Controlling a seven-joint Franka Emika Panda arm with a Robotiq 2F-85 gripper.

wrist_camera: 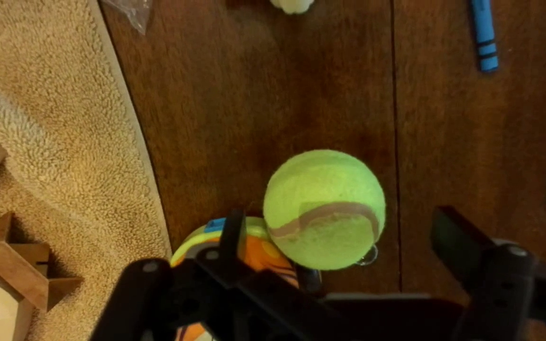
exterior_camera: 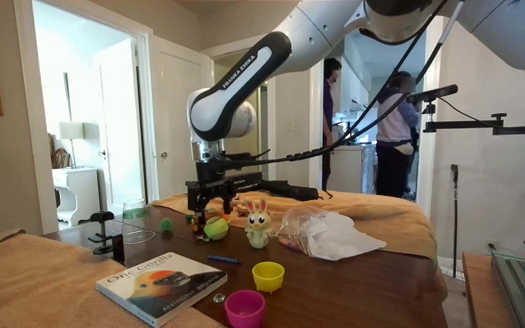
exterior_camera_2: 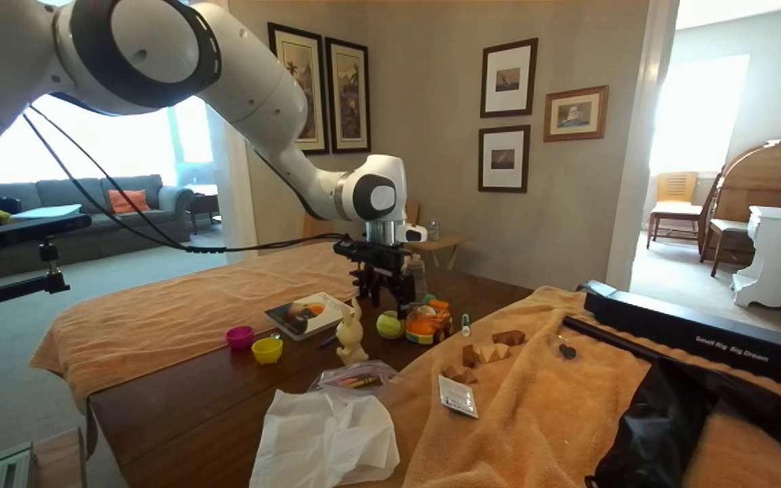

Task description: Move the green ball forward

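The green ball [wrist_camera: 325, 199], a lime tennis ball with a dull curved seam, rests on the dark wooden table. It shows in both exterior views, at the bunny figure's side. My gripper [wrist_camera: 341, 239] is open and points down over it. In the wrist view the ball appears between the spread fingers, slightly beyond their tips, nearer the left one. A gap of bare table separates it from the right finger [wrist_camera: 460, 246]. Whether the left finger touches the ball, I cannot tell. In an exterior view the gripper [exterior_camera: 214, 218] hangs right above the ball, one finger reaching down beside it.
An orange toy vehicle [exterior_camera_2: 428, 324] sits against the ball, partly under the left finger. Around stand the bunny [exterior_camera: 258, 225], a blue crayon [exterior_camera: 224, 259], yellow cup [exterior_camera: 268, 277], pink cup [exterior_camera: 245, 307], book [exterior_camera: 162, 284], glass [exterior_camera: 135, 221] and plastic bag with white paper [exterior_camera: 342, 234].
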